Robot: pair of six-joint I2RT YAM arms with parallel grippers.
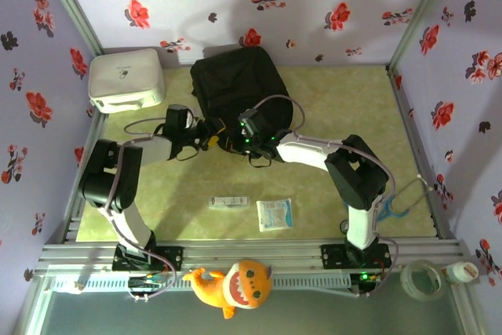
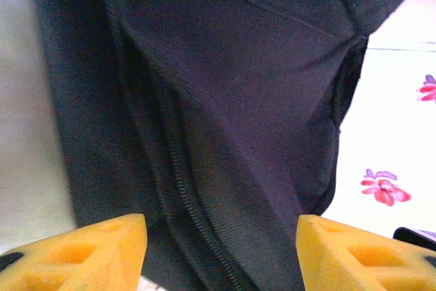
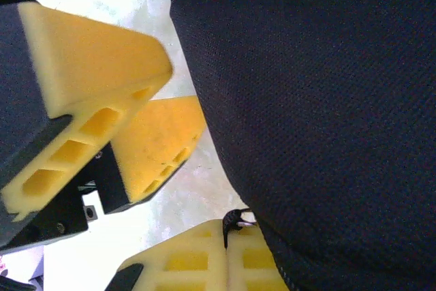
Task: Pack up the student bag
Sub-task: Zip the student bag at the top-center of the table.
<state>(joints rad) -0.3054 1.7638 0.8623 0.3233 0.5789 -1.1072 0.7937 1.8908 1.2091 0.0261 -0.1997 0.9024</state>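
Barely begun: pinching small metal zip pull (image 3: 235,218) of large black soft fabric backpack (image 1: 235,76) with right gripper (image 3: 224,231), left gripper (image 2: 219,226) open, flat bluish packet (image 1: 274,214) at six o'clock unpacked.

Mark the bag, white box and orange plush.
bag (image 1: 234,76): top external view, middle of the black fabric.
white box (image 1: 125,74): top external view, centre of lid.
orange plush (image 1: 239,288): top external view, its head.
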